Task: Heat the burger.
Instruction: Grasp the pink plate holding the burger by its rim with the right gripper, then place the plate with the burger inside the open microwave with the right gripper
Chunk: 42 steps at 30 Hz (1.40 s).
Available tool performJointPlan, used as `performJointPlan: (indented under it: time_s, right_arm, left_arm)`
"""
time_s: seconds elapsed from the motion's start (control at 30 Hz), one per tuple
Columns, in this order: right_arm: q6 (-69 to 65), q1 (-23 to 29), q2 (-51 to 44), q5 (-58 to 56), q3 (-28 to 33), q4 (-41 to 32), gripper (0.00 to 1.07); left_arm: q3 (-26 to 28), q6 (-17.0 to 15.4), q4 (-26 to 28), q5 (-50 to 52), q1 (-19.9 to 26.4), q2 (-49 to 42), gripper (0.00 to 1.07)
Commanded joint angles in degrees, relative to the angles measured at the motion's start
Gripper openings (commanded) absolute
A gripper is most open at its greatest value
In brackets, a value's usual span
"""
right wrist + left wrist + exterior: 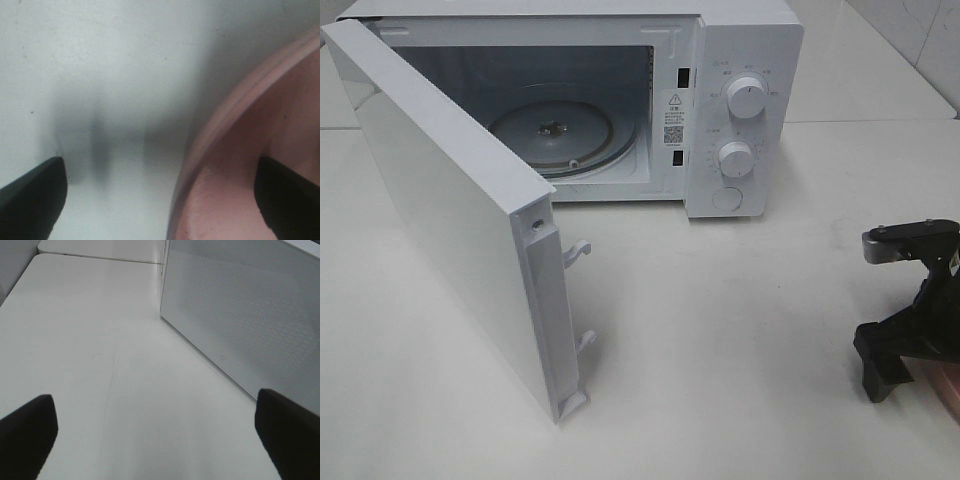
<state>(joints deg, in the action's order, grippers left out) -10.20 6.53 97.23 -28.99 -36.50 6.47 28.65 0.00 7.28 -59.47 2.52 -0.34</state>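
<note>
The burger is out of view in all frames. The white microwave (740,100) stands at the back with its door (450,220) swung wide open to the left and its glass turntable (552,135) bare. My right gripper (910,370) is at the right edge, low over the table. In the right wrist view it (160,195) is open and empty, straddling the rim of a pink plate (260,135). My left gripper (157,435) is open and empty over bare table, beside the outer face of the door (250,315). It does not show in the exterior high view.
The open door juts far forward over the left of the table (720,330). A sliver of the pink plate (945,390) shows under the right arm. The microwave has two knobs (747,97) and a button on its right panel.
</note>
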Motion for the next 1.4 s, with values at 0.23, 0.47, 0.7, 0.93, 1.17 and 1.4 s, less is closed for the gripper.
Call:
performJointPlan:
  time_s: [0.23,0.47,0.7,0.93,1.17,1.4]
  right_arm:
    - [-7.62,-0.34,0.57,-0.69,0.29,6.93,0.54]
    - [-9.91,-0.34,1.03,-1.89,0.34,10.03,0.14]
    - [-9.97,-0.11,0.97,-2.81,0.34,9.97,0.00]
    - [-12.72,0.17,-0.40,-4.70,0.34,11.80,0.00]
    - [-24.12,6.19,-2.98,-11.57,0.34,22.80,0.00]
    - [-27.79,10.66,-5.21,-16.39,0.34,25.95,0.00]
  left_arm:
    - [-0.11,0.00,0.23,0.29,0.11,-1.38,1.00]
    - [-0.11,0.00,0.23,0.29,0.11,-1.38,1.00]
    - [-0.11,0.00,0.23,0.29,0.11,-1.38,1.00]
    - [-0.11,0.00,0.23,0.29,0.11,-1.38,1.00]
    - [-0.11,0.00,0.23,0.29,0.11,-1.38,1.00]
    - [-0.11,0.00,0.23,0.29,0.11,-1.38,1.00]
